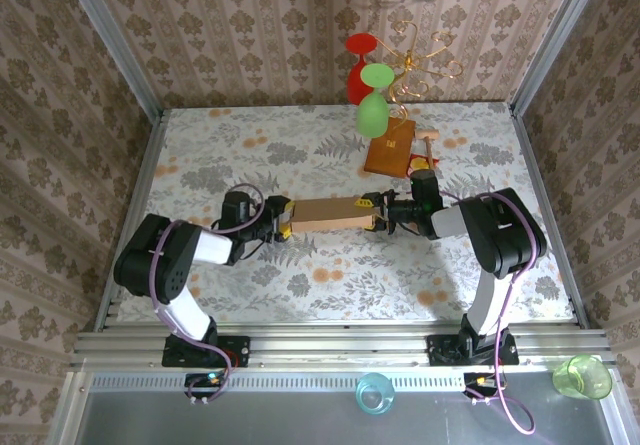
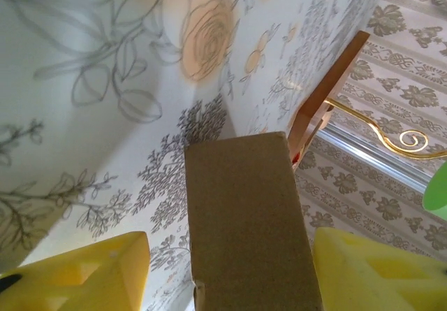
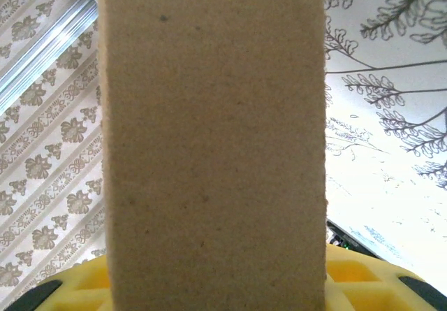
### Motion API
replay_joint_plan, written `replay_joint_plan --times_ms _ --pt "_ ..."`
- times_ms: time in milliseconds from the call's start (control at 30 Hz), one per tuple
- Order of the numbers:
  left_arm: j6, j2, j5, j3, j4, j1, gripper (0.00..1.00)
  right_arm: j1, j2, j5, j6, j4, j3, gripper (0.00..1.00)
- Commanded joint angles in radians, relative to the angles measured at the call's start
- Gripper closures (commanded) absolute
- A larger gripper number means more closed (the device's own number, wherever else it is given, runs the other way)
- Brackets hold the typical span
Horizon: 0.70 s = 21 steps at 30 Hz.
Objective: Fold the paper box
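The paper box (image 1: pixel 325 213) looks nearly closed at the middle of the counter (image 1: pixel 200 145), with the right gripper (image 1: pixel 384 213) jaws grasping one end and the left gripper (image 1: pixel 283 223) jaws released around the other, so the next move probably calls for closing the left jaws on that end.

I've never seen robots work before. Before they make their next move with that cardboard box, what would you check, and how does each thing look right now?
1. Right gripper gripping the paper box: ok. In the right wrist view no gap shows between its pads and the cardboard.
2. Left gripper gripping the other end: not ok. One yellow finger stands apart from the box, with the table showing in between.
3. Flaps all folded in: cannot tell. Only plain cardboard faces show.
4. Paper box apart from the darker box: ok.
5. Large green glass away from both arms: ok.
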Motion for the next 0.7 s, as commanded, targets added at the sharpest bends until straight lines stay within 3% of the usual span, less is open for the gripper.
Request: replay_joint_plan --times_ms 0,300,433,567,667 --pt "-0.070 0.020 0.044 -0.007 -0.015 -0.027 0.37 -0.004 -0.007 -0.042 0.023 -0.034 0.033 0.68" --pt "-0.171 0.071 0.026 -0.025 0.130 -0.084 0.45 -0.007 0.003 -0.041 0.031 -0.040 0.034 0.71" --pt "-0.193 0.084 0.014 -0.031 0.166 -0.087 0.54 -0.008 -0.007 -0.040 0.030 -0.043 0.027 0.70" --pt "-0.223 0.085 -0.005 -0.057 0.202 -0.087 0.72 -0.012 -0.020 -0.040 -0.005 -0.077 0.033 0.60" --pt "-0.238 0.077 -0.017 -0.069 0.204 -0.087 0.75 -0.023 -0.052 -0.034 -0.064 -0.131 0.035 0.47"
